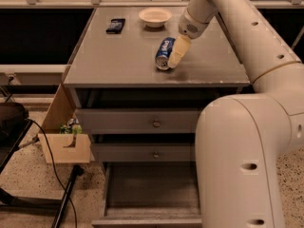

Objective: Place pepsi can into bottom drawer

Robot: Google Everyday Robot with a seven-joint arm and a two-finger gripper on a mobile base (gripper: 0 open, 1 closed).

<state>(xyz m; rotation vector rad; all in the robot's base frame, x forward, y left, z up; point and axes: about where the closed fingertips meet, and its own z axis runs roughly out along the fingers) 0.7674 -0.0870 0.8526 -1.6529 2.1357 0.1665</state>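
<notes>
The pepsi can (pixel 164 53), blue with white lettering and a silver end, lies on its side on the grey cabinet top (pixel 118 56), near the middle and towards the front. My gripper (pixel 177 52) reaches down from the upper right. It is right against the can's right side, just above the cabinet top. The bottom drawer (pixel 152 188) stands pulled open at the foot of the cabinet, and its grey inside is bare. My own body hides the drawer's right part.
A white bowl (pixel 155 16) and a flat dark phone-like object (pixel 116 25) sit at the back of the top. Two shut drawers with round knobs (pixel 156 124) are above the open one. A wooden box (pixel 64 145) and cables are on the floor to the left.
</notes>
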